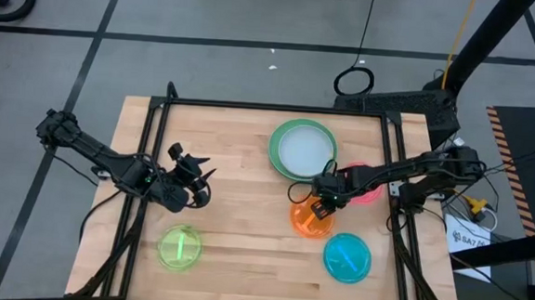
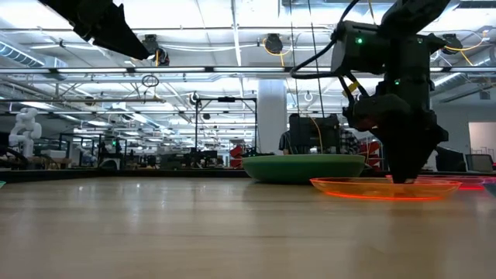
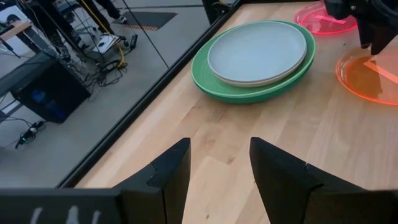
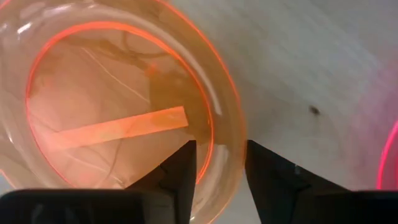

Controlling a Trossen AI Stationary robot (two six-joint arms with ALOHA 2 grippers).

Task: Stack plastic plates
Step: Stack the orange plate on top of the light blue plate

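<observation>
The translucent orange plate (image 1: 312, 220) lies flat at the table's right. My right gripper (image 4: 219, 152) is down at its far rim, open, one finger inside the rim and one outside. The hot pink plate (image 1: 366, 186) lies partly under that arm. The cyan plate (image 1: 346, 257) and the lime plate (image 1: 180, 247) lie near the near edge. A pale blue plate (image 3: 258, 53) rests on a larger green plate (image 3: 249, 93) at the far side. No pale pink plate shows. My left gripper (image 3: 221, 155) hovers open above the table's left. My right gripper comes from above, pointing down, and stands astride the orange plate's far rim (image 4: 227, 118). I cannot tell whether either finger touches the rim. The plate lies flat on the table (image 2: 372, 188).
Bare wood lies in the table's middle between the lime plate and the orange plate. A black frame rail (image 1: 270, 106) runs along the far edge. The green stack (image 2: 302, 167) stands just behind the orange plate.
</observation>
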